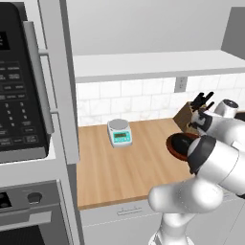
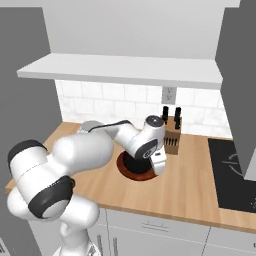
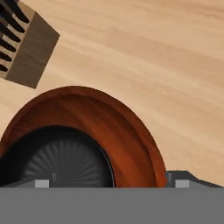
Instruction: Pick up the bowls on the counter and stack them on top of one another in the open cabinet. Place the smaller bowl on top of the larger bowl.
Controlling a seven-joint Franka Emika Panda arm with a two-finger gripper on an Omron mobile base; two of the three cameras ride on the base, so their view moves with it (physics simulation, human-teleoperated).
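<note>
On the counter (image 2: 190,182) | one larger bowl (image 3: 127,131) | one knife block (image 2: 171,135) | gripper (image 3: 109,183) jaws astride bowl's rim, spread.

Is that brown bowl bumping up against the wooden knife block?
Apart. In the hand view, bare counter shows between the larger bowl and the knife block.

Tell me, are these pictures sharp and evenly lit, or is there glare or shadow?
Left base view: soft, even light, faint blur on the kitchen scale. Right base view: bright white tiles under the open cabinet ledge, no glare. Hand view: the larger bowl looms close, slightly soft, its inside dark; the knife block is cropped.
</note>
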